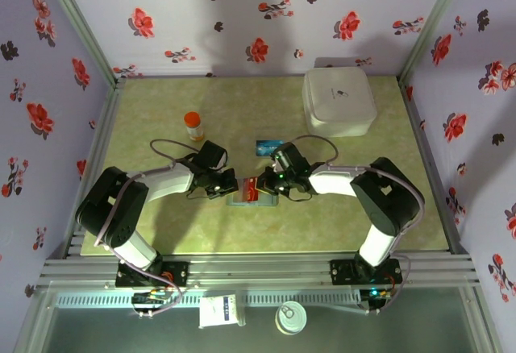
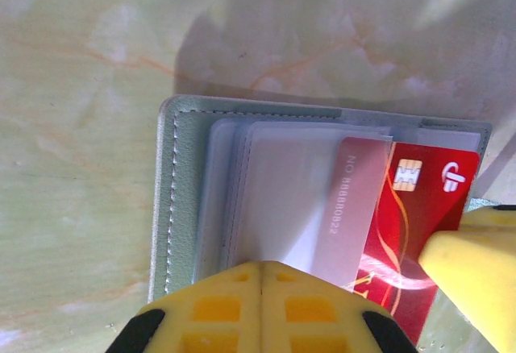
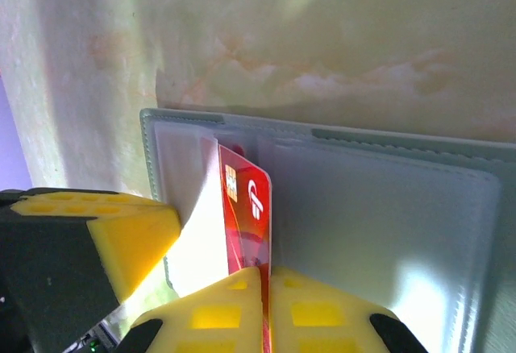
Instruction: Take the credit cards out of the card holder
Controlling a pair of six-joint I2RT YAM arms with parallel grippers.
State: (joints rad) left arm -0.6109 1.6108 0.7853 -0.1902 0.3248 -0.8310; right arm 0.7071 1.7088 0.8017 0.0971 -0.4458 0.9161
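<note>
The grey-green card holder [image 1: 242,201] lies open on the table between both arms, clear sleeves up [image 2: 185,208] [image 3: 387,208]. A red-orange credit card [image 2: 419,224] sticks partly out of a sleeve. My right gripper [image 3: 264,276] is closing on that card's [image 3: 246,208] edge, and the card stands on edge between the yellow fingers. My left gripper [image 2: 262,268] is shut, its tips resting on the holder's clear sleeves beside the red card [image 1: 251,188]. A teal credit card [image 1: 268,147] lies loose on the table just behind the grippers.
A large white square box [image 1: 339,101] stands at the back right. An orange-capped bottle [image 1: 193,125] stands at the back left. Flowered walls close in three sides. A can [image 1: 290,318] and a white packet [image 1: 222,311] lie below the table's front rail.
</note>
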